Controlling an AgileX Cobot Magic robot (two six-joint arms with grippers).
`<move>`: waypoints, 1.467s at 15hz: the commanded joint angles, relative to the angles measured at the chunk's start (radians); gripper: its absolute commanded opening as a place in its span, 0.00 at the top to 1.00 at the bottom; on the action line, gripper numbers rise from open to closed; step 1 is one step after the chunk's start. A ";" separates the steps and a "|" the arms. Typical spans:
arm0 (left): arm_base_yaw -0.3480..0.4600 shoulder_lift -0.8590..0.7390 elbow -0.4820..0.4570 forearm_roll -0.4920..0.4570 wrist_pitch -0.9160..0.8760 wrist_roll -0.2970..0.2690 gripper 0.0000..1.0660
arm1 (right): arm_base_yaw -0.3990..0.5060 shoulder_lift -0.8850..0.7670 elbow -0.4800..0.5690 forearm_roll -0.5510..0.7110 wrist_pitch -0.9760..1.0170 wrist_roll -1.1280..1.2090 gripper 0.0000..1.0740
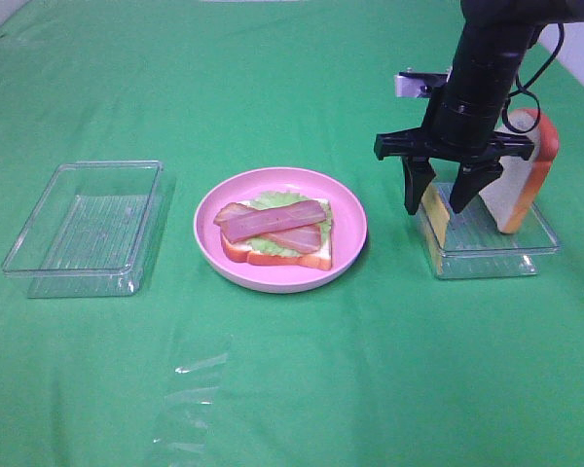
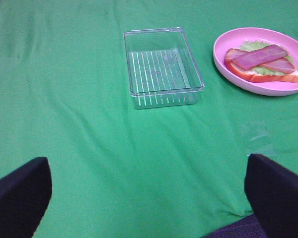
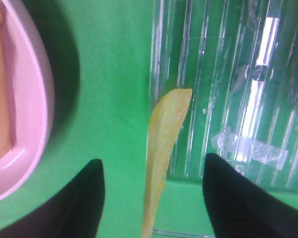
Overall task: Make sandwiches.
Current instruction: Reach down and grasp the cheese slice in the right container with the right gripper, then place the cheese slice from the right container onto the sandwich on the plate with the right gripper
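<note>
An open-faced sandwich (image 1: 273,233) lies on the pink plate (image 1: 209,209): a bread slice, green lettuce and two bacon strips on top. My right gripper (image 1: 435,208) reaches down into the right clear tray (image 1: 487,258). Its fingers stand on either side of a yellow cheese slice (image 1: 434,206) that is up on edge at the tray's left wall. In the right wrist view the cheese slice (image 3: 164,134) sits between the two fingers with a gap on each side. A second bread slice (image 1: 526,185) leans in that tray. My left gripper (image 2: 146,168) hangs open over bare cloth.
An empty clear tray (image 1: 88,229) stands left of the plate; it shows as the tray (image 2: 164,91) in the left wrist view, beside the plate (image 2: 223,54). Green cloth covers the table. A scrap of clear film (image 1: 190,389) lies near the front.
</note>
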 commanded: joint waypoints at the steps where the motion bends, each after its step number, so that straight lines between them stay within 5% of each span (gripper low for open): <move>1: -0.007 -0.019 0.001 -0.003 -0.016 -0.009 0.08 | -0.004 0.004 -0.003 0.000 0.005 -0.010 0.56; 6: -0.007 -0.019 0.001 -0.003 -0.016 -0.009 0.08 | -0.002 0.004 -0.003 -0.010 0.021 -0.010 0.58; 12: -0.007 -0.019 0.001 -0.003 -0.016 -0.009 0.08 | -0.002 0.004 -0.003 -0.070 0.050 -0.008 1.00; 22: -0.007 -0.019 0.001 -0.003 -0.016 -0.009 0.08 | -0.002 -0.176 -0.004 0.048 0.098 -0.015 1.00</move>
